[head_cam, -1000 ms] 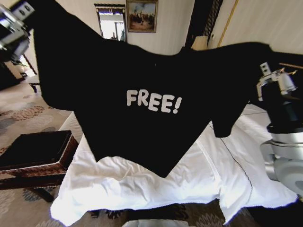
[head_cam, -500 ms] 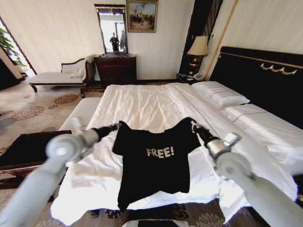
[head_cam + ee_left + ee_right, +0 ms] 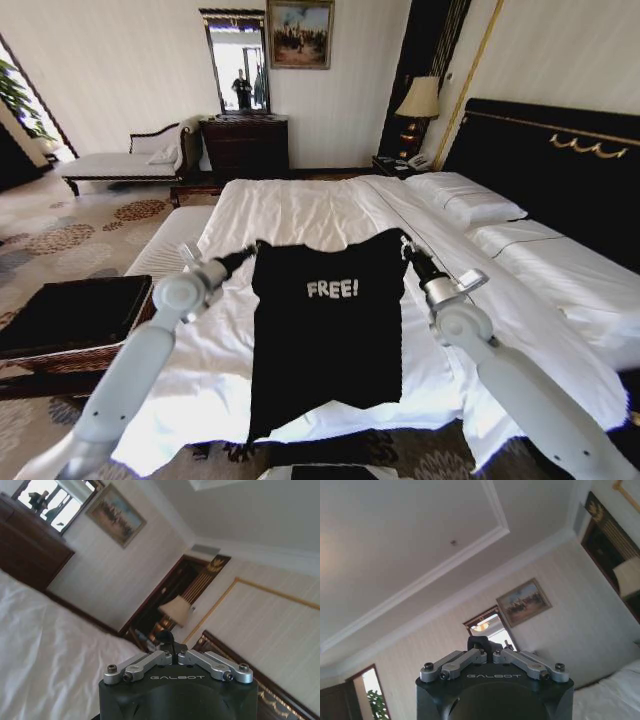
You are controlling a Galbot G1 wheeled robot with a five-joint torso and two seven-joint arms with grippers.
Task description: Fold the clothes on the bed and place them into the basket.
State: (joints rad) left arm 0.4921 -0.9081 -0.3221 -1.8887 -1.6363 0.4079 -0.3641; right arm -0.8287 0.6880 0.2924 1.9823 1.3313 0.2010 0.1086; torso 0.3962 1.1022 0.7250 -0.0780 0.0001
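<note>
While the bed (image 3: 300, 215) is occupying the centre and the 1 to 3 o'clock region of the head view, its white sheets are lying under everything else and its black headboard is standing at 2 o'clock. Both arms are reaching forward from 7 and 5 o'clock. At the centre, the shirt (image 3: 328, 340) is hanging flat in the air over the near side of the bed, with the white "FREE!" lettering facing the camera. At 9 o'clock, the basket (image 3: 75, 325) is sitting beside the bed, well apart from the shirt. The left gripper (image 3: 250, 251) is pinching the shirt's top corner at 11 o'clock of the garment. The right gripper (image 3: 405, 245) is pinching the opposite top corner at 1 o'clock.
</note>
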